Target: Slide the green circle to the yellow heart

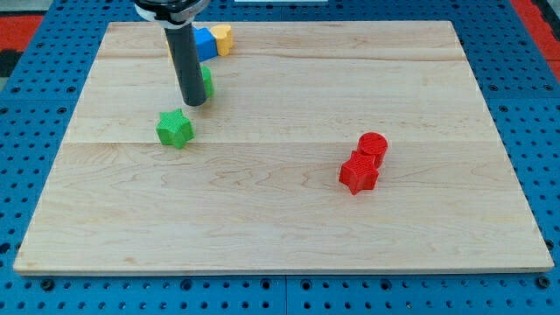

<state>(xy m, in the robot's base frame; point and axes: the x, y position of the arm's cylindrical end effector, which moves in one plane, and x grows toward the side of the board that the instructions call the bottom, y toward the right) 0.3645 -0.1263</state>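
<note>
**Desk:** What does the shot show?

**Photographer:** A wooden board (289, 219) on a blue pegboard. My tip (193, 103) stands at the view's left, pressed against the green circle (207, 81), which is mostly hidden behind the rod; only a green sliver shows on the rod's right side. There is no hand here to be spread or pinching, just a bare rod, and it grips nothing.

**Desk:** And the target?

**Photographer:** The yellow heart (223, 38) sits near the board's top edge, above the green circle and slightly to its right, touching a blue block (204, 44) whose shape I cannot make out. Another yellow piece may hide behind the rod; I cannot tell.

**Desk:** Which step is this?

**Photographer:** By my reading, the push is in hand. The circle lies near the heart but not against it. The next move calls for a short shove toward the view's top and a little right, with the tip kept behind the circle so it does not slip sideways into the blue block.

**Desk:** Anything else? Any containers?

**Photographer:** No containers in view. A green star (175, 129) lies just below the tip; a red circle (373, 144) and a red star (359, 173) touch each other, well apart to the right.
</note>
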